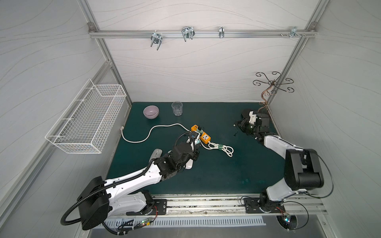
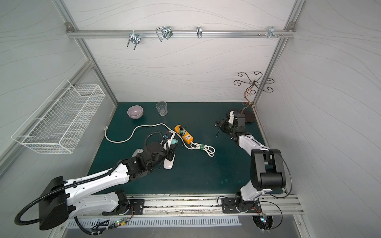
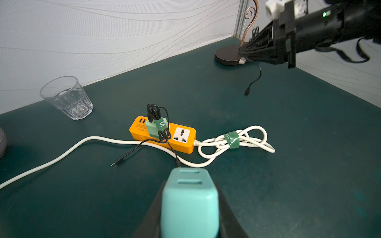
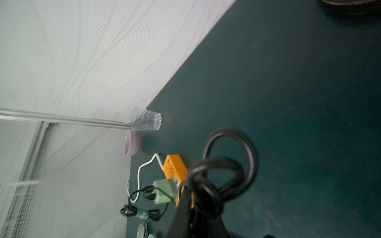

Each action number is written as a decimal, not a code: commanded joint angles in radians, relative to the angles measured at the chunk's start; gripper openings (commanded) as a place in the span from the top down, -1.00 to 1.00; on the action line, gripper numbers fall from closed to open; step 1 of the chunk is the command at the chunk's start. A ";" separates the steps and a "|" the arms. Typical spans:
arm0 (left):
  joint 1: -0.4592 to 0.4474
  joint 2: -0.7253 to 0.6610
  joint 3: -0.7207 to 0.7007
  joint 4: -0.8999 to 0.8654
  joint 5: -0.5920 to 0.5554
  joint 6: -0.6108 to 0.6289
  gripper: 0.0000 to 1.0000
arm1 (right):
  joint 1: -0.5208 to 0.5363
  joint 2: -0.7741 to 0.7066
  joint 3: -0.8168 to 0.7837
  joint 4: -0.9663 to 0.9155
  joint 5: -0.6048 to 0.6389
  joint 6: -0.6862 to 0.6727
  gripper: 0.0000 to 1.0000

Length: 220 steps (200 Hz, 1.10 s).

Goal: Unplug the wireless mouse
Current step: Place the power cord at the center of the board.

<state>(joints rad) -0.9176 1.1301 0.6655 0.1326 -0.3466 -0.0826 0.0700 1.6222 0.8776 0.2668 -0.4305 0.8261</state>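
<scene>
Your wireless mouse (image 1: 156,154) is a rounded, silver-grey one, lying flat on the green mat (image 1: 226,164) toward the front left. In both top views the mouse (image 2: 137,152) shows only in part, because the left arm (image 1: 134,179) covers the rest. You cannot tell from here whether anything is plugged into it. Well apart from it, at the far right, a thin black cable (image 3: 259,76) hangs pinched in the closed right gripper (image 3: 241,54), its small plug (image 3: 247,93) dangling free over the mat.
</scene>
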 commanded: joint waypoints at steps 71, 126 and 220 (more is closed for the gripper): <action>-0.004 -0.030 -0.006 -0.001 -0.004 -0.013 1.00 | -0.078 0.370 0.185 0.118 0.003 0.149 1.00; -0.003 -0.035 -0.015 0.002 -0.004 -0.014 1.00 | -0.116 0.393 0.259 -0.009 0.040 0.082 0.91; -0.004 -0.047 -0.021 0.005 0.004 -0.019 1.00 | -0.165 0.352 0.158 -0.063 0.080 0.081 0.43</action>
<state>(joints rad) -0.9176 1.1049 0.6373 0.1028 -0.3408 -0.0845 -0.0803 1.9953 1.0405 0.2684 -0.3714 0.9321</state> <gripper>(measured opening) 0.293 0.232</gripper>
